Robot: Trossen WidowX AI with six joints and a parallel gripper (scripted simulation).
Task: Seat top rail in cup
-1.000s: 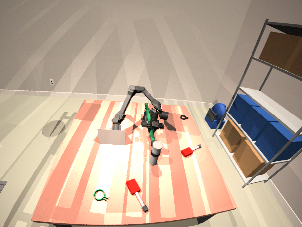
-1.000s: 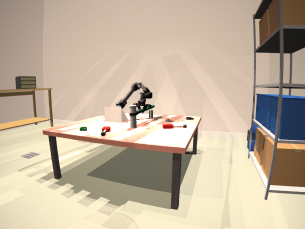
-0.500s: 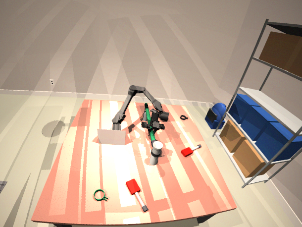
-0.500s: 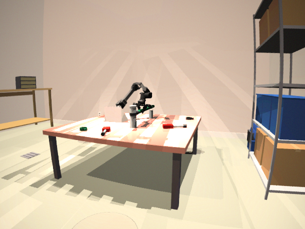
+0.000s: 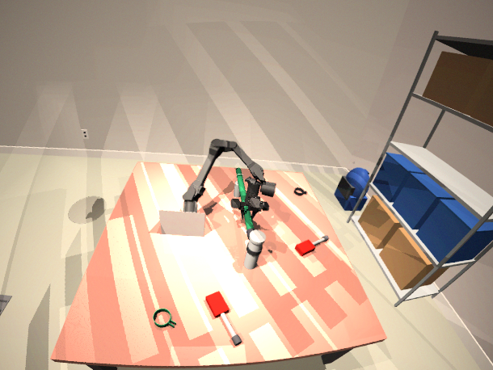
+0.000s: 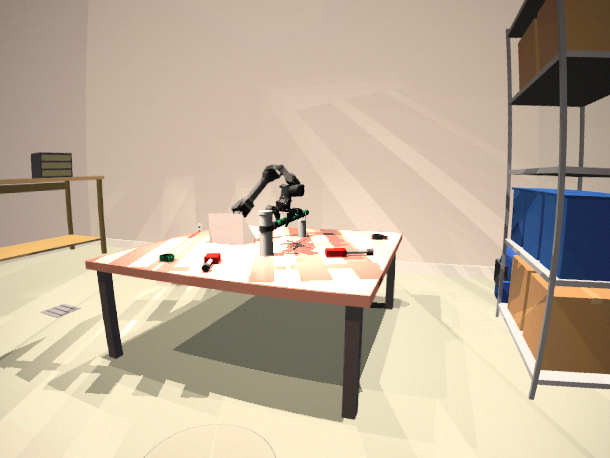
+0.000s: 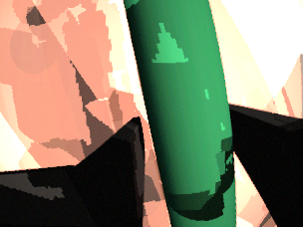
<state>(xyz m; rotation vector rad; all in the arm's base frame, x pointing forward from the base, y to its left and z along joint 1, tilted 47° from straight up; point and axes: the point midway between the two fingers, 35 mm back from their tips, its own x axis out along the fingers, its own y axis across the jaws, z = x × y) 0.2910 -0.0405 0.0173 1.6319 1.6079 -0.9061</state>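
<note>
The green rail (image 5: 241, 186) (image 6: 306, 213) (image 7: 184, 75) slopes from above the small grey post (image 5: 236, 190) (image 6: 302, 229) to the big post (image 5: 250, 260) (image 6: 266, 245). Its near end meets the dark end cup (image 5: 250, 232) beside the big post; how deep it sits cannot be told. The dark brace band (image 5: 253, 251) (image 6: 266, 228) is round the post, a little below the post cap (image 5: 257, 237) (image 6: 266, 213). The loop cap is not clear. My gripper (image 5: 247, 212) (image 7: 179, 116) is open around the rail, with a gap at the left finger; the right finger is against or very near the rail.
A pale panel (image 5: 183, 223) (image 6: 227, 229) stands by the arm's base. Red-handled tools (image 5: 305, 247) (image 5: 217, 304) (image 6: 335, 252) (image 6: 212, 258) lie right of and in front of the big post. A green ring clamp (image 5: 153, 317) lies front left, a black one (image 6: 379, 236) back right.
</note>
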